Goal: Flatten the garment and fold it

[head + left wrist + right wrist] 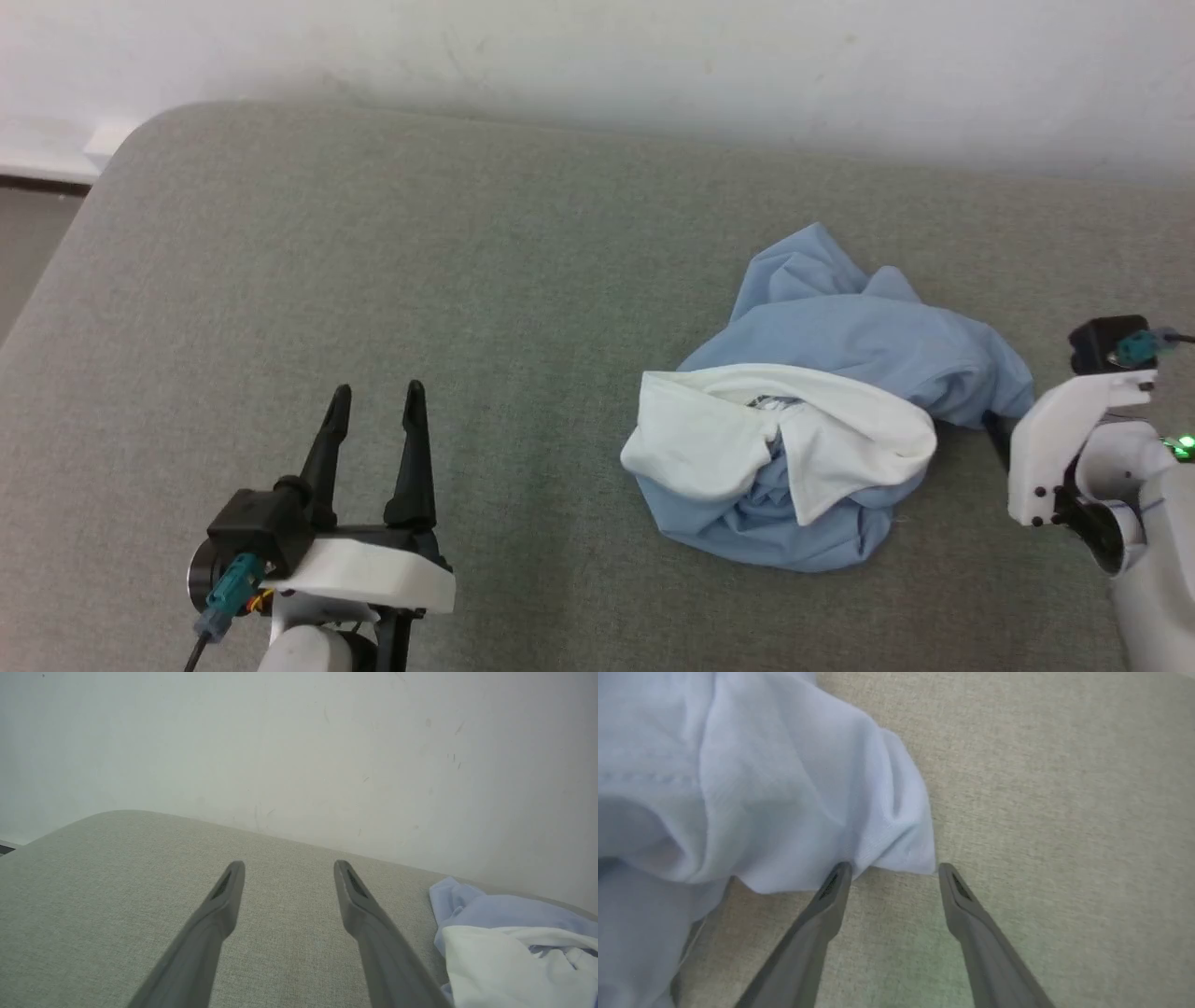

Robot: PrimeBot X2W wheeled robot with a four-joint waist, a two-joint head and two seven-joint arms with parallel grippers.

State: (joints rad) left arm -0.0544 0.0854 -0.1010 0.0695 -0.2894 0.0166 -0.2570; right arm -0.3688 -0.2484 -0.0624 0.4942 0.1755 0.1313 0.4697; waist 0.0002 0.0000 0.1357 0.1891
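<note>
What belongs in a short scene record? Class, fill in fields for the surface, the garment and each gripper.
surface: grey fabric cushion against a pale wall
garment: light blue with a white part, crumpled in a heap, not flattened
left gripper: open, over bare cushion, apart from the garment
right gripper: open, tips at the garment's blue edge, nothing pinched

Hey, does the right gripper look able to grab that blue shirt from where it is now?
Probably yes. The right gripper is open, its fingertips right at a loose corner of the garment on the grey cushion, with nothing between them.
</note>
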